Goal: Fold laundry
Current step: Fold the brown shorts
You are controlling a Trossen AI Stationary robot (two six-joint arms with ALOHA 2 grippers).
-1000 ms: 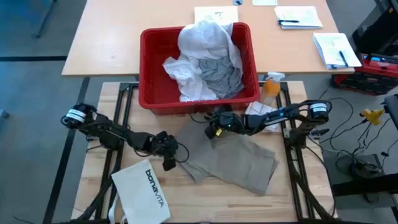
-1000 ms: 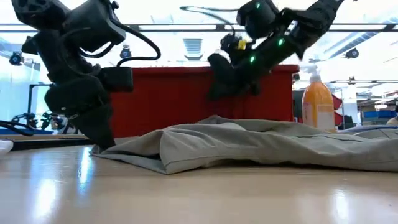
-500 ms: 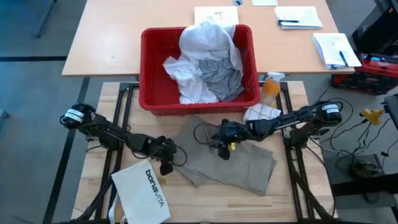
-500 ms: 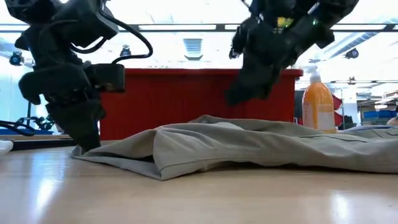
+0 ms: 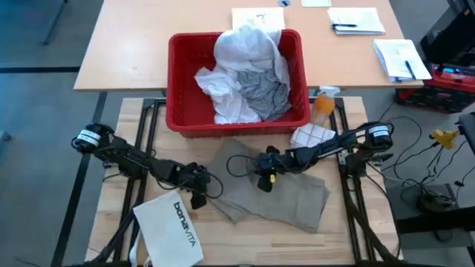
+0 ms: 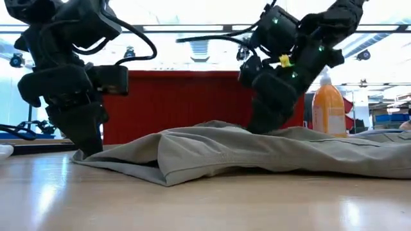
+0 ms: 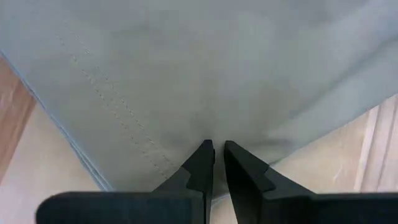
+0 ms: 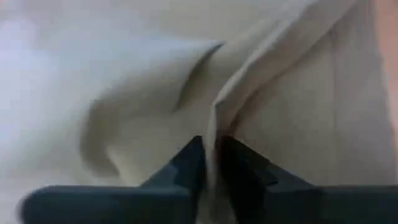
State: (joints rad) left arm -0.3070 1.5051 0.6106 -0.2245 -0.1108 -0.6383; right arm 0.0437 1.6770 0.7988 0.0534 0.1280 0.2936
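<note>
the khaki-tan garment [image 5: 271, 194] lies spread and rumpled on the wooden table [image 5: 334, 241], just in front of the red basket [image 5: 181, 89], with both arms working its cloth. the left gripper [image 5: 199, 194] sits at the garment's near-left edge; in the left wrist view its fingertips [image 7: 205, 151] are nearly together, pinching a hem of the khaki-tan cloth [image 7: 205, 74], with a stitched seam running just beside them and bare wood showing past the edge on either side. the right gripper [image 5: 266, 175] is down on the middle of the garment, and in the right wrist view its fingers [image 8: 194, 155] close tight on a raised fold [image 8: 249, 81] that runs away ahead of the tips. in the low view the left gripper [image 6: 87, 144] meets the cloth's folded edge at table level, while the right gripper [image 6: 260, 122] presses into the top of the heap. beside the left fingers, toward the near table edge, lies the white bonavita bag [image 5: 172, 230], close to the garment's edge but apart from it. beyond the right fingers the basket holds the white shirt [image 5: 245, 52] and the grey t-shirt [image 5: 263, 89]. an orange bottle [image 5: 323, 102] and a checked cloth [image 5: 312, 136] sit off the garment's far-right corner, and open wood remains on the garment's near side.
</note>
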